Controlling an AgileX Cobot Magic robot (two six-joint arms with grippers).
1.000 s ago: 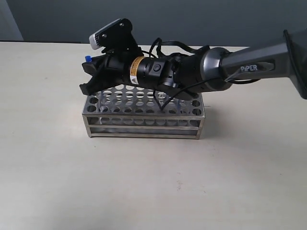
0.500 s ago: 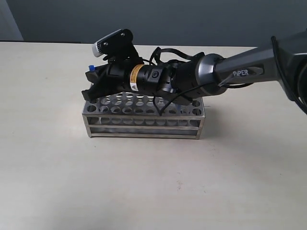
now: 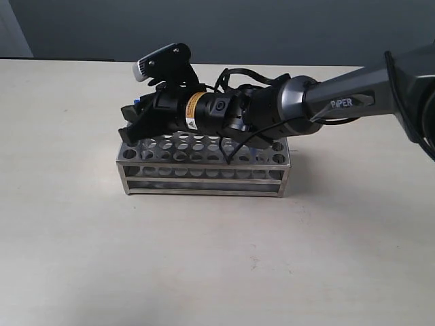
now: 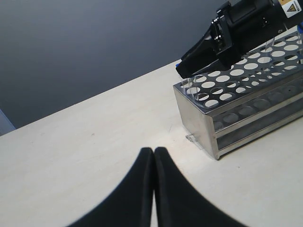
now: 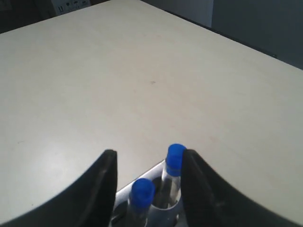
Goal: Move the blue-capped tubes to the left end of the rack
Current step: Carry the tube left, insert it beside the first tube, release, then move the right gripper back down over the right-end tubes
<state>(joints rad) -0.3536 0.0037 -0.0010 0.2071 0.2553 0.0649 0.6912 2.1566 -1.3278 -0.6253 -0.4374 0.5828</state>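
Note:
The silver rack (image 3: 204, 173) stands on the table. My right gripper (image 3: 130, 121) reaches over the rack's left end, and a bit of blue cap (image 3: 136, 102) shows behind its fingers. In the right wrist view the right gripper (image 5: 149, 153) is open. Two blue-capped tubes (image 5: 175, 163) (image 5: 142, 191) stand between its fingers in holes at the rack's edge (image 5: 154, 171). The taller-looking one leans against one finger. My left gripper (image 4: 154, 150) is shut with nothing in it, low over the table a little way off the rack's left end (image 4: 199, 127).
The right arm (image 3: 326, 102) lies across the rack's top from the right. Bare beige table (image 3: 217, 258) surrounds the rack. A dark wall runs along the table's far edge.
The right gripper came down with a blue-capped tube at the rack's left end. Its jaws then opened and let the tube go. The left gripper has not visibly moved.

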